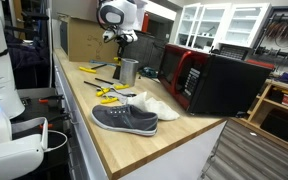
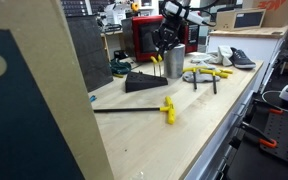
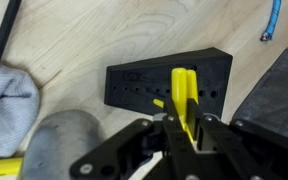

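Wrist view, left to right: gray cloth [image 3: 6,100], metal cup [image 3: 59,145], then the black block [image 3: 134,85] with rows of holes, and the yellow T-handle hex key [image 3: 184,105] in front of it. Its long axis runs straight up-down in that picture. The far end sits over the block's holes and the near end is pinched in the tool [image 3: 182,140], which is clamped tight on it. This view and one exterior view show the grip. In the other exterior view the tool just hangs above the cup on the desk [image 2: 199,120], and the hex key is small but visible. An exterior view also shows a gray shoe [image 1: 124,119].
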